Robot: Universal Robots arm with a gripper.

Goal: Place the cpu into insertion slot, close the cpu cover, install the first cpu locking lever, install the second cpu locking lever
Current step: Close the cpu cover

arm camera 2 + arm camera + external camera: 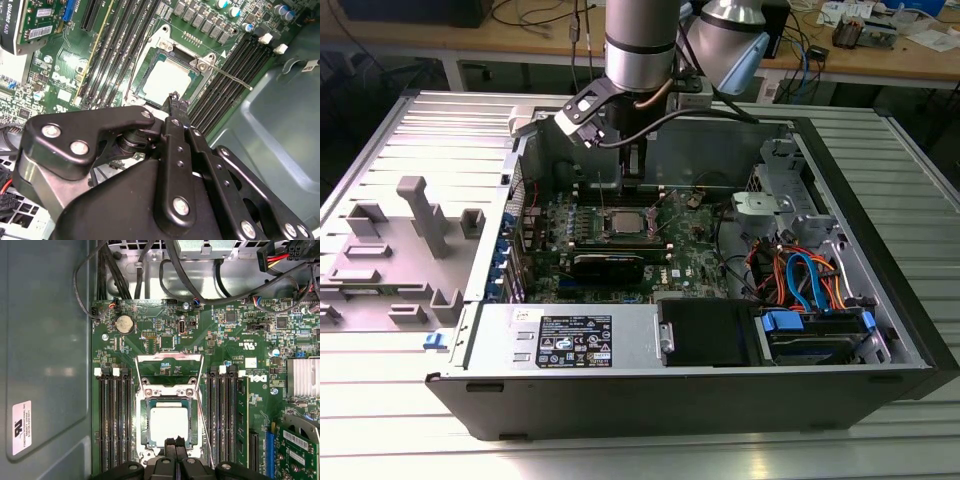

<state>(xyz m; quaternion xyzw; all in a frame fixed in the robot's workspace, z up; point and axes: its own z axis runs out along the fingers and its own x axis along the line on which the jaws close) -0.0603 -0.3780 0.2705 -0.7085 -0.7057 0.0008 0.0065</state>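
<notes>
The cpu (169, 424), a small square chip with a dull silver top, lies flat in the insertion slot (169, 392) on the green motherboard; it also shows in the second wrist view (166, 80) and the exterior view (623, 222). The cpu cover (141, 371), a thin silver frame, is swung open and lies beyond the socket. A thin wire locking lever (230, 76) juts out unlatched beside the socket (205, 432). My gripper (175, 442) hangs just above the chip's near edge, its black fingers shut together with nothing between them (176, 99) (632, 182).
Black memory slots (115, 425) flank the socket on both sides. A graphics card (608, 264) lies close by. Bundled cables (800, 275) and drive bays fill the exterior view's right of the open case. The grey case wall (45, 365) stands near the gripper.
</notes>
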